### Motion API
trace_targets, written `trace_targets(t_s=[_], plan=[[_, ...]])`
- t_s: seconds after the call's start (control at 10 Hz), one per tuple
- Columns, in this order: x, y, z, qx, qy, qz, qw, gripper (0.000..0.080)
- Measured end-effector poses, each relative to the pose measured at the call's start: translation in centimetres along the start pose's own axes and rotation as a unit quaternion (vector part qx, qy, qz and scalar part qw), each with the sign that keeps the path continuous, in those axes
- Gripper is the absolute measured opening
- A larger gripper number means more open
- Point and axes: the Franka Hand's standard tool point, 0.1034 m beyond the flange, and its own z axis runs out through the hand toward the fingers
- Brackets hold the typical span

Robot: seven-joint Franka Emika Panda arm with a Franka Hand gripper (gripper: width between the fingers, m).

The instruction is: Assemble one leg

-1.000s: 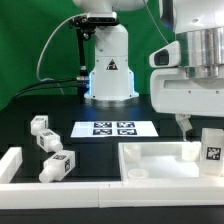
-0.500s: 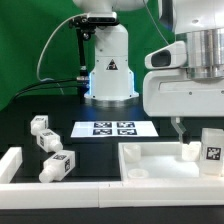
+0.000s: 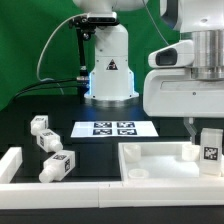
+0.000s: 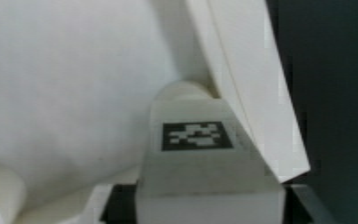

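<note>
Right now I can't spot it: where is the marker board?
In the exterior view the marker board lies flat mid-table, before the robot base, with loose legs toward that view's left.

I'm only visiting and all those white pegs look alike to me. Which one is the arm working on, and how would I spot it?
Start at the big white tray in front, on the exterior view's right. At its far right end, under the arm's bulky white head, one leg stands upright with a black-and-white tag facing you. The other three pegs lie loose on the black table at the exterior view's left, away from the tray.

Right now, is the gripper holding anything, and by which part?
Cannot be told. The gripper's fingers straddle a tagged leg standing at the panel; the wrist view shows them closing on it.
</note>
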Motion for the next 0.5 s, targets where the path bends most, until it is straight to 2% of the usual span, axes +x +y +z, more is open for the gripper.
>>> trace_targets(t_s=[0.2,0.4,0.5], plan=[[-0.05,0.01,0.02,0.000,0.000,0.077,0.997,0.0284],[-0.23,0.05,0.00,-0.006,0.004,0.192,0.981,0.0284],[-0.26,0.07,0.06,-0.006,0.006,0.271,0.963,0.0284]])
